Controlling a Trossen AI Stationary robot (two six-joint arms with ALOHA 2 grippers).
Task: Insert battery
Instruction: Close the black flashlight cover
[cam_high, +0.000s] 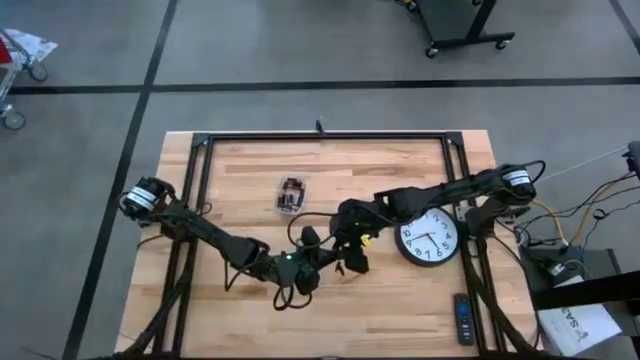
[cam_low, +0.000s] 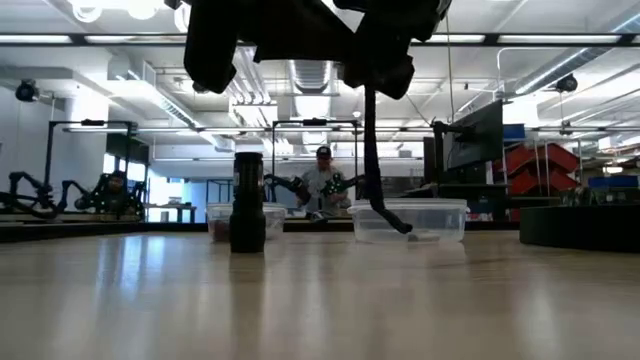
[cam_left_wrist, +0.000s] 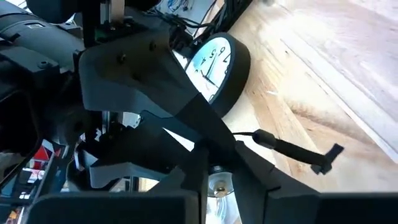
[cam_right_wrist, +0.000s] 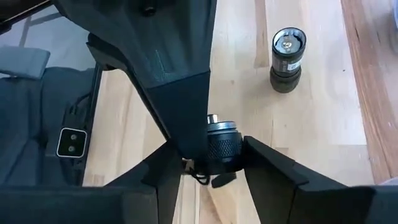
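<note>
1. The high view shows both arms meeting over the middle of the wooden table (cam_high: 400, 320): the left gripper (cam_high: 318, 262) and the right gripper (cam_high: 352, 243) are close together, just beside the wall clock (cam_high: 429, 240) that lies face up.
2. The right wrist view alone makes clear what the right gripper (cam_right_wrist: 208, 163) holds: its fingers (cam_right_wrist: 273, 168) pinch a knurled black flashlight tail cap, lifted above the table.
3. The same view shows the flashlight body (cam_right_wrist: 287, 51) standing upright on the wood, its open end showing a metal contact; in the low view it stands alone as a dark cylinder (cam_low: 247, 200).
4. The left wrist view shows the left gripper (cam_left_wrist: 214, 177) pressed around a small bright round piece (cam_left_wrist: 219, 184); whether that is the battery cannot be told.
5. That view also shows a black lanyard cord (cam_left_wrist: 292, 149) hanging above the wood near the clock (cam_left_wrist: 217, 59).
6. The clock's numerals are visible but no brand reads.
7. A small clear box (cam_high: 290, 195) holding dark parts sits toward the far edge; the low view shows two clear tubs (cam_low: 410, 220), contents unclear.
8. A remote (cam_high: 463, 320) lies near the front right corner.
9. A person (cam_low: 322, 180) sits in the room beyond.
</note>
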